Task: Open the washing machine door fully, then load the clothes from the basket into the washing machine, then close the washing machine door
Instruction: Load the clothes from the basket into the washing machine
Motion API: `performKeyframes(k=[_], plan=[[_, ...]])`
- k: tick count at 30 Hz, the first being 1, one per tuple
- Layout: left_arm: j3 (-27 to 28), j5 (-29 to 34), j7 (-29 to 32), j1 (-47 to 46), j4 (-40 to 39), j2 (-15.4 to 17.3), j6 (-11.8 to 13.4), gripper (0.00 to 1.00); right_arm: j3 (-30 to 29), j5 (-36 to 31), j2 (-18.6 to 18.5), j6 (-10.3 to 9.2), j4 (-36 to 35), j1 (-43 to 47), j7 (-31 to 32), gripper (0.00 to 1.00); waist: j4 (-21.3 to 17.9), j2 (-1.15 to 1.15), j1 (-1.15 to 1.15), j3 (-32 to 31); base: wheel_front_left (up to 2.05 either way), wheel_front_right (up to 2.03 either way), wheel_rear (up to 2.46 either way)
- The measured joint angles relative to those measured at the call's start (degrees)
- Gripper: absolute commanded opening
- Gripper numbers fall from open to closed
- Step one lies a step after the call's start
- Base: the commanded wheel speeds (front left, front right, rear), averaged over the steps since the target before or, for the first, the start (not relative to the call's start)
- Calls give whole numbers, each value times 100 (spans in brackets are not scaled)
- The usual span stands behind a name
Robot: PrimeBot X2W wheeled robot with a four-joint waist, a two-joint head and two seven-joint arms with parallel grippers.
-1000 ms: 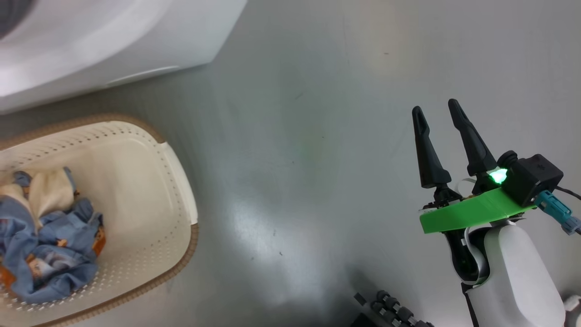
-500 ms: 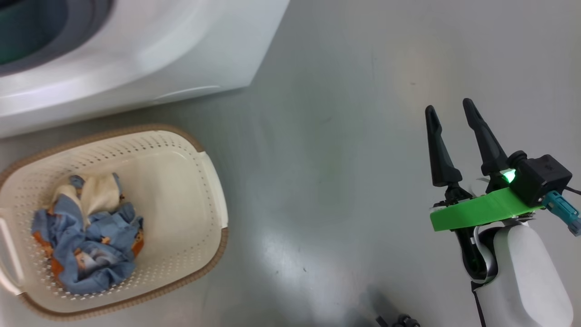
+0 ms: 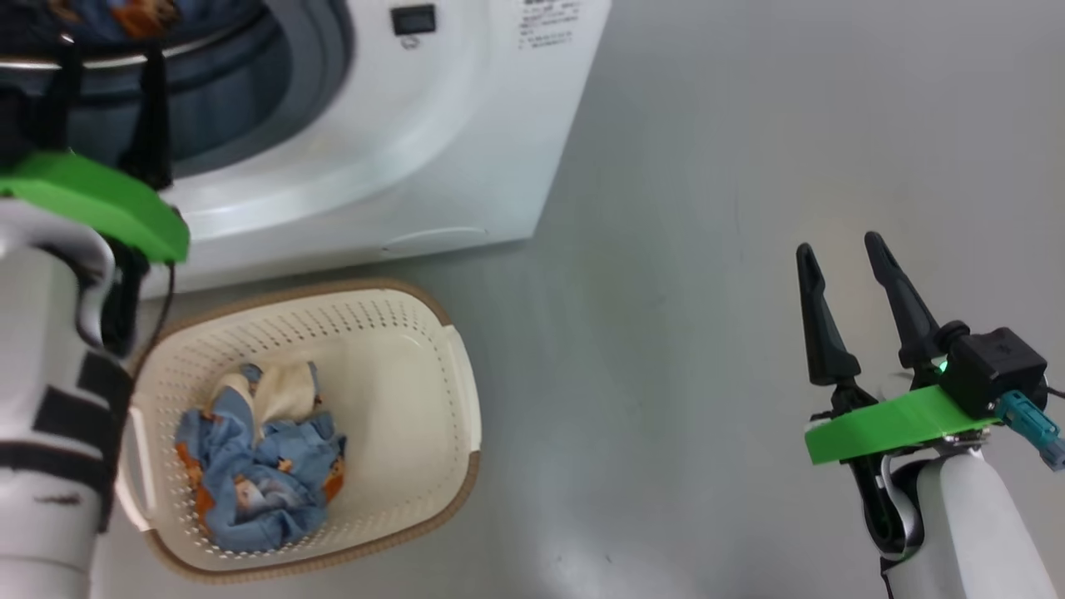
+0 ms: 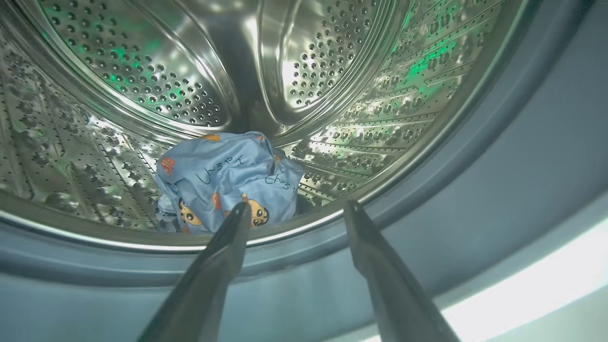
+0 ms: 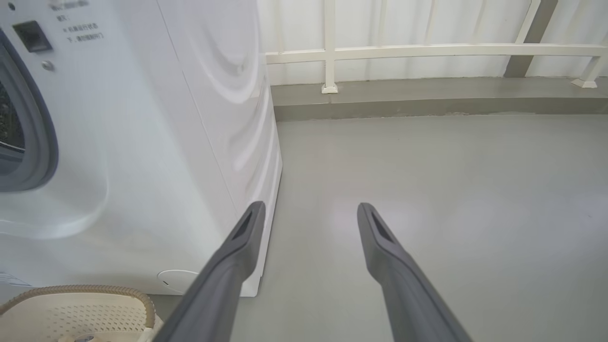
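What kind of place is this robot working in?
Probably a home laundry corner, maybe a balcony: a white front-loading washer, a basket of clothes on a bare grey floor, and a pale railing behind.

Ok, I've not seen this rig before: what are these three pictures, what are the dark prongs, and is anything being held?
This is a wheeled robot with two arms, each ending in a gripper made of two long dark fingers. The head view looks down from the robot's head. It shows the white washing machine, the basket standing on the grey floor with clothes in it, and the right gripper, open and empty above the floor. The left wrist view looks along the left gripper, which points into the steel drum. Its fingers are apart and hold nothing, and a blue bear-print garment lies in the drum beyond them. The right wrist view looks past the right gripper's fingers at the machine's side, the floor and a pale railing.
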Motion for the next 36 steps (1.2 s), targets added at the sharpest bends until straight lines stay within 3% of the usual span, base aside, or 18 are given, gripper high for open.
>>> performKeyframes(k=[14, 19, 25, 36], plan=[[152, 30, 1, 1784, -1224, -178, 21, 100, -116, -15, -70, 0, -44, 470, 0, 100, 545, 0, 0, -804, 0, 0, 0], [344, 134, 2, 2539, -1828, -241, 171, 100, -171, -15, -70, 0, -66, 545, 0, 100, 692, 0, 0, -1000, 0, 0, 0], [613, 280, 4, 3457, -2505, -567, 314, 100, -208, -15, -69, 0, -65, 779, 0, 100, 811, 0, 0, -1252, 0, 0, 0], [979, 480, 4, 4436, -2983, -1068, 311, 100, -203, -13, -58, 0, 10, 1092, 0, 100, 924, 0, 0, -1780, 0, 0, 0]])
